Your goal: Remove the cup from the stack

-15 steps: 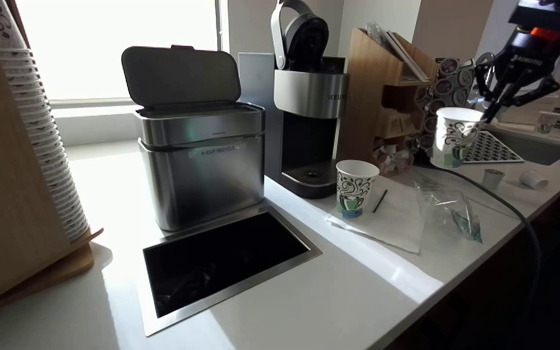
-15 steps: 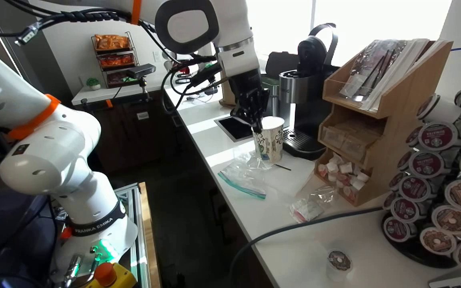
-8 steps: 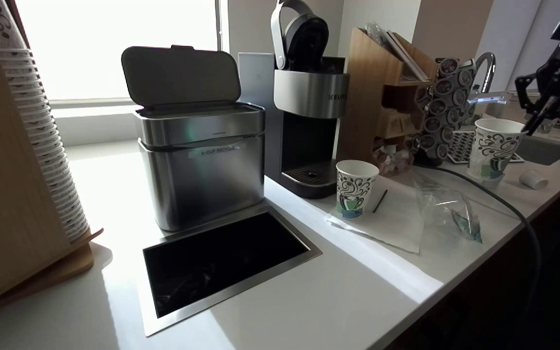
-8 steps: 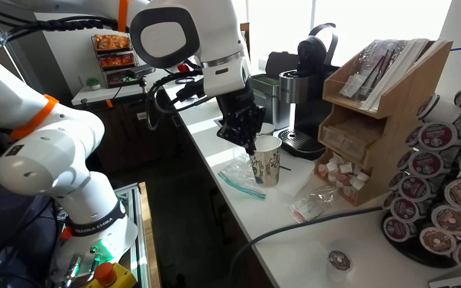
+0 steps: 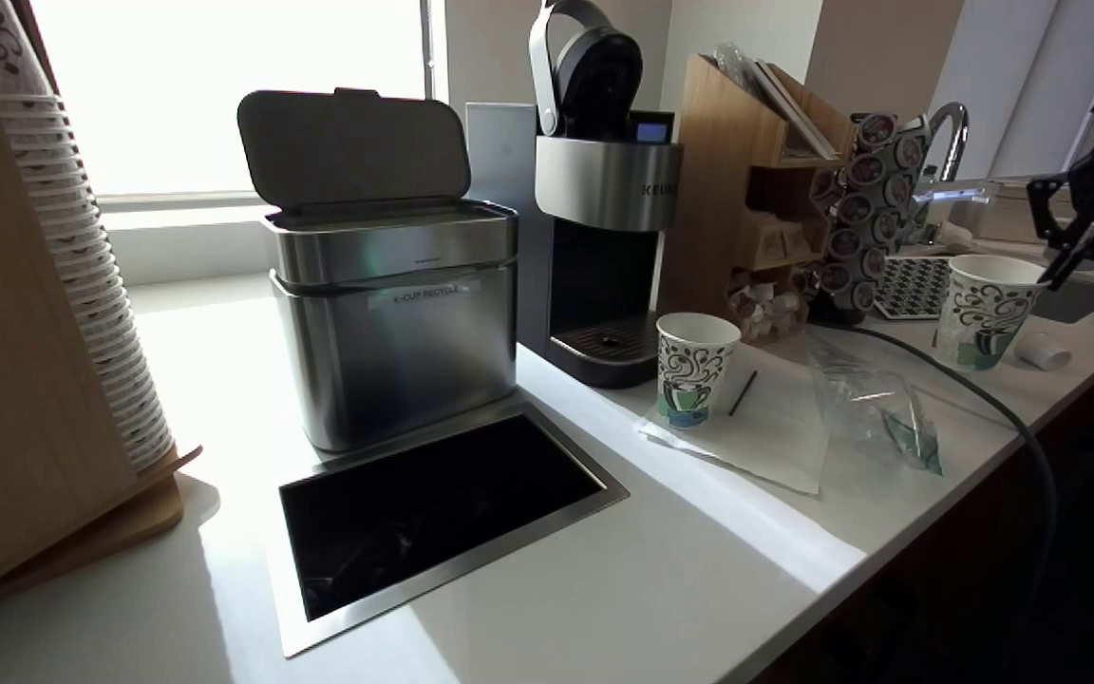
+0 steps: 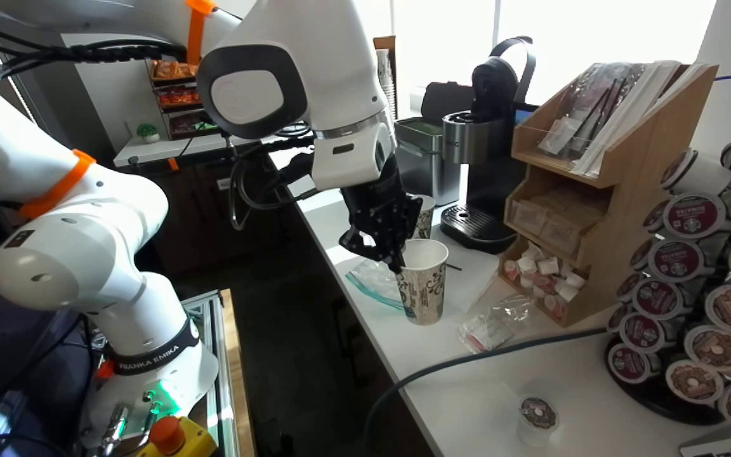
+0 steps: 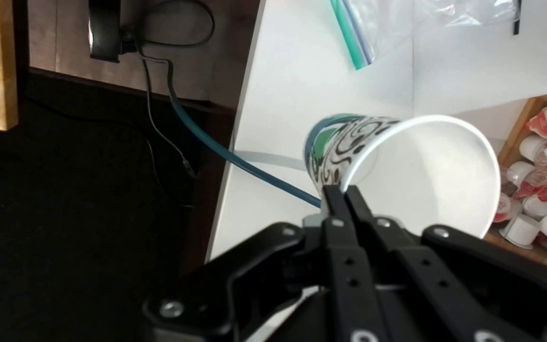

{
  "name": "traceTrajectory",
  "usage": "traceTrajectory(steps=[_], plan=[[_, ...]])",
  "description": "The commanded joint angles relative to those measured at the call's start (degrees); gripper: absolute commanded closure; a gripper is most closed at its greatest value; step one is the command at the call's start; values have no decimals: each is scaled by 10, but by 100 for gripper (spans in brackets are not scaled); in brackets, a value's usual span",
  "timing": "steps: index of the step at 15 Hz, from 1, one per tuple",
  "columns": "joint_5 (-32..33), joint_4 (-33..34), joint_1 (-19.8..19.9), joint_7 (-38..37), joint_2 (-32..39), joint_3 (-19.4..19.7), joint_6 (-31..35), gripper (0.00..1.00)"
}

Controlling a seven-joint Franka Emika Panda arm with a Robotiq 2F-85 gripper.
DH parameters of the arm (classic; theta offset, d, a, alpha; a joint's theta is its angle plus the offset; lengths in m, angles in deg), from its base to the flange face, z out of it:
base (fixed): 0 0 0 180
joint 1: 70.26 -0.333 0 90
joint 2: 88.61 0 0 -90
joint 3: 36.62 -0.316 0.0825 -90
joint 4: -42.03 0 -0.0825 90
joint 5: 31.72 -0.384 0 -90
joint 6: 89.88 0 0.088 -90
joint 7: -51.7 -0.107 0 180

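The cup [image 5: 986,318], white paper with a green and dark print, is in my gripper [image 5: 1052,275], near upright over the counter. In an exterior view its base [image 6: 424,308] is low over the counter; I cannot tell whether it touches. In the wrist view my gripper [image 7: 342,191] is shut on the near side of the rim of the cup [image 7: 425,175], one finger inside and one outside. The twin cup [image 5: 691,375] stands upright and apart on a white napkin. It also shows partly behind my gripper in an exterior view [image 6: 426,219]. No nested stack of these two shows.
A clear zip bag [image 5: 879,408] lies beside the napkin [image 5: 780,446]. A dark hose [image 6: 480,357] crosses the counter. A wooden organizer [image 6: 641,165], a pod carousel [image 6: 683,317] and a small packet bag [image 6: 487,330] stand or lie nearby. A loose pod [image 6: 537,419] sits near the front.
My gripper has carried the cup down and away from the twin cup, toward the sink side. The twin cup has not moved. The coffee machine's screen has lit up.
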Motion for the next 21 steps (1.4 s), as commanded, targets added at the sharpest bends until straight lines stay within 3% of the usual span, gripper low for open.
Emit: traceTrajectory(steps=[1, 7, 18, 19, 21], plan=[[-15, -17, 0, 9, 23, 5, 40, 99], [-78, -29, -7, 26, 54, 30, 88, 99], [-98, -8, -11, 43, 107, 39, 68, 99], [-90, -6, -8, 38, 110, 36, 66, 71], [-88, -6, -10, 40, 111, 35, 71, 64]])
